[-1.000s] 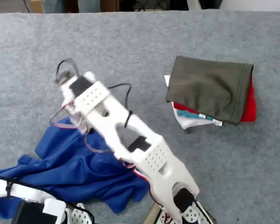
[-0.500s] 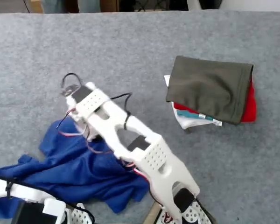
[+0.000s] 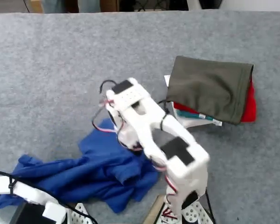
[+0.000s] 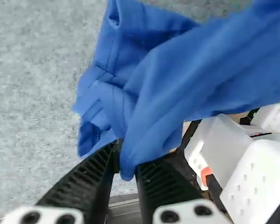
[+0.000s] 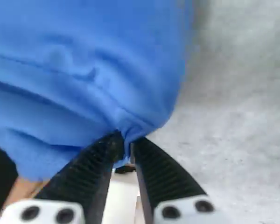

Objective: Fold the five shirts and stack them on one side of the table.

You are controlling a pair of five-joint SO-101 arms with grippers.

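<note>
A crumpled blue shirt (image 3: 91, 170) lies at the table's near left. My right gripper (image 5: 124, 142) is shut on a bunched fold of the blue shirt (image 5: 84, 70). In the high view the right arm (image 3: 144, 123) stands over the shirt's far right corner and hides the gripper. At the near left edge my left gripper (image 4: 126, 170) is shut on another fold of the blue shirt (image 4: 177, 79). On the right, a stack of folded shirts (image 3: 210, 88) has an olive one on top, with red, teal and white edges showing beneath.
Grey cloth covers the table (image 3: 60, 56), with open room across the back and left. The left arm's white body (image 3: 32, 203) sits at the near left corner. White arm parts (image 4: 242, 158) lie close beside the left gripper.
The right arm has swung to the right, pulling the blue shirt's far corner along with it. The shirt now lies stretched further right. The stack has not moved.
</note>
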